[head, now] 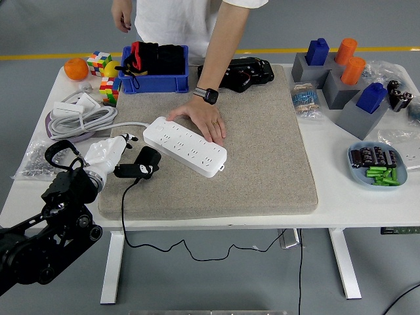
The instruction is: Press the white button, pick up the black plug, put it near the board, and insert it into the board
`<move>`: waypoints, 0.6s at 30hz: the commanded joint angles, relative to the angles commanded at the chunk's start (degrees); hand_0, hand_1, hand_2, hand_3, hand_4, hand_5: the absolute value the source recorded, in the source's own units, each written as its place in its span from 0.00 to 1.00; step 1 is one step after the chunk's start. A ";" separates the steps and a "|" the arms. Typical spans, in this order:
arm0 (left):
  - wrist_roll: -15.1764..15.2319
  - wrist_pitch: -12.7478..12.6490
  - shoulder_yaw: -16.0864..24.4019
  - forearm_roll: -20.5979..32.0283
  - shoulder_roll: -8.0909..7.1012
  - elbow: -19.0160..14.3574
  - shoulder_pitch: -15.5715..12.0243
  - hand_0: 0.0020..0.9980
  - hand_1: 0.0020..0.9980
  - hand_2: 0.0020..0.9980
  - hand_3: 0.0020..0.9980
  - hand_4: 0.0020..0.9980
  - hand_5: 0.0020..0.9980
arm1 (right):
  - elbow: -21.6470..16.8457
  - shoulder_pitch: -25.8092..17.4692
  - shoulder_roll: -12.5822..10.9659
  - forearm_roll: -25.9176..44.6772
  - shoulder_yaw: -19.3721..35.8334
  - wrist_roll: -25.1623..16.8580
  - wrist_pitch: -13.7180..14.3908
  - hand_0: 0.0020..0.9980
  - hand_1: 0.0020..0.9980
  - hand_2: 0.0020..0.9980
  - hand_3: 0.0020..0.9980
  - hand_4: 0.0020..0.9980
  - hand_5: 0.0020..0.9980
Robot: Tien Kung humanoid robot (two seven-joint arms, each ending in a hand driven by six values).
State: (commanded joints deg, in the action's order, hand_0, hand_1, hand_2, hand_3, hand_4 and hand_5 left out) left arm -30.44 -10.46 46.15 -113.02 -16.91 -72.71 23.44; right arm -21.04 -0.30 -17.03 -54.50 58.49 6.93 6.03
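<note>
The white power board (pixel 186 146) lies slanted on the grey felt mat (pixel 262 157). A person at the far side rests one hand (pixel 207 121) on the board's far edge. The black plug (pixel 148 158) lies on the mat just left of the board, and its black cable (pixel 125 210) runs off the near edge. My left hand (pixel 128 170), white with dark fingertips, reaches in from the lower left. Its fingers are open at the plug's left side. I cannot make out the white button.
A coiled white cable (pixel 79 115) lies left of the mat. A blue bin (pixel 154 72), puzzle cubes (pixel 102 62), an orange (pixel 75 67) and a black device (pixel 243 72) stand at the back. Grey blocks (pixel 341 92) and a blue dish (pixel 375 164) are on the right.
</note>
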 joint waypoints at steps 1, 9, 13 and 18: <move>0.00 -0.31 -0.17 -0.24 0.07 0.13 0.03 0.48 0.70 0.66 0.84 1.00 0.54 | -0.01 0.01 -0.01 0.01 -0.04 -0.02 0.01 0.58 0.53 0.55 0.54 0.64 0.38; -0.01 -1.21 -1.49 -1.41 0.63 1.27 -0.15 0.17 0.27 0.36 0.72 0.92 0.13 | -0.08 0.09 0.16 0.10 -0.22 -0.17 0.07 0.58 0.53 0.55 0.54 0.65 0.38; 0.54 -2.13 -1.76 -1.87 0.74 1.72 -0.04 0.17 0.27 0.36 0.72 0.92 0.13 | -0.06 0.05 0.11 0.14 -0.27 -0.26 0.15 0.58 0.53 0.55 0.54 0.65 0.38; 2.08 -4.78 -2.13 -2.35 0.88 1.93 0.01 0.14 0.26 0.35 0.65 0.86 0.03 | -0.06 0.11 0.10 0.17 -0.21 -0.38 0.22 0.57 0.53 0.55 0.54 0.64 0.38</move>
State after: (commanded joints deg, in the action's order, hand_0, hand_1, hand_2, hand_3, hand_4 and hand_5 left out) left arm -28.35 -15.24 44.02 -115.38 -16.03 -70.78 23.45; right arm -21.11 -0.19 -16.93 -54.33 58.29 6.55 6.25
